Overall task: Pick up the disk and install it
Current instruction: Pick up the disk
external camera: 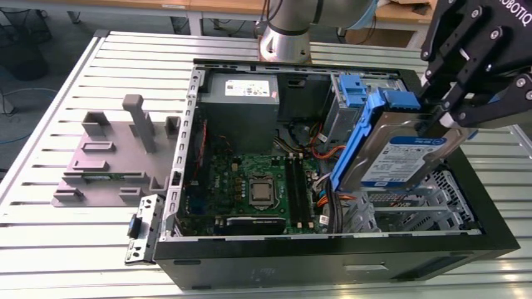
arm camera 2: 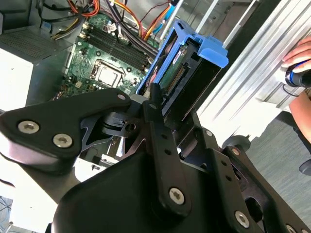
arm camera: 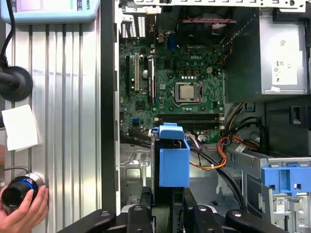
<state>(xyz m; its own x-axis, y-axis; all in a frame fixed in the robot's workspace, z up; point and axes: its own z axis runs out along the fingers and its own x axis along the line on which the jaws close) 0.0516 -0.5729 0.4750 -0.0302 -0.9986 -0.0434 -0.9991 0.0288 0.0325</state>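
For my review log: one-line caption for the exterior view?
Gripper holds the silver-metal disk in its blue plastic carrier, tilted, above the open black computer case.

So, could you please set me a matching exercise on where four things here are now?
Things: 1 disk; 2 power supply; 3 grey fixture; 4 bare blue bracket.
Places: A on the table outside the case; B in the gripper, tilted above the case; C on the drive cage; D in the case, beside the motherboard.
Pairs: 1-B; 2-D; 3-A; 4-C.

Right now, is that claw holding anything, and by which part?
Yes: the gripper holds the disk by its upper end, tilted over the open computer case.
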